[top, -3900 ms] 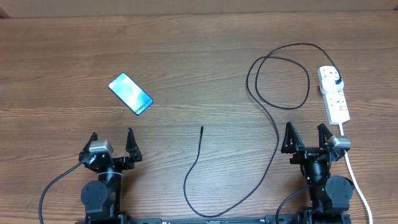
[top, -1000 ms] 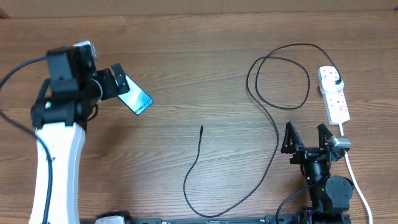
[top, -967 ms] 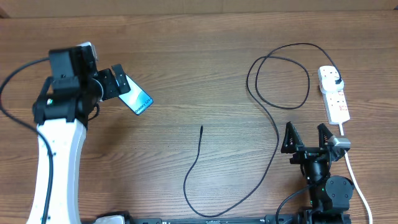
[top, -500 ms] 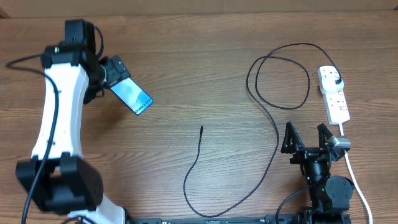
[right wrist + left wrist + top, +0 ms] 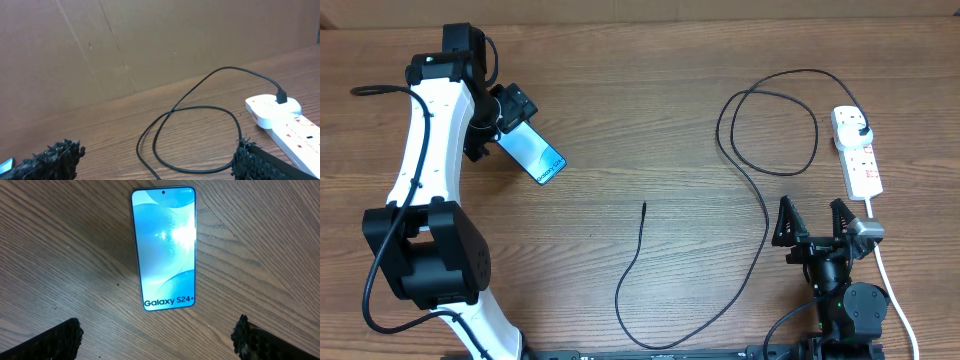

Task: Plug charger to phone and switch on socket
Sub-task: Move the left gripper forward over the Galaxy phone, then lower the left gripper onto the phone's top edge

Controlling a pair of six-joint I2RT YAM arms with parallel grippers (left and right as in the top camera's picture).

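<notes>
The phone [image 5: 533,153] lies flat on the table at the left, its blue screen up reading "Galaxy S24+"; it also shows in the left wrist view [image 5: 163,247]. My left gripper [image 5: 504,118] is open and hovers over the phone's far-left end, empty [image 5: 159,335]. The charger, a thin black cable [image 5: 765,215], loops from its black plug in the socket [image 5: 857,150] at the right down to a free tip [image 5: 644,206] at mid-table. My right gripper [image 5: 813,221] is open and empty near the front right [image 5: 157,157], with the cable loop [image 5: 195,135] and socket [image 5: 285,117] ahead of it.
The socket's thick white cord [image 5: 892,285] runs down the right edge past my right arm. A brown cardboard wall [image 5: 150,45] stands behind the table's far edge.
My left arm rose from its rest at the front left, reached over the phone and swung further back. The phone, cable and right arm have not moved.
</notes>
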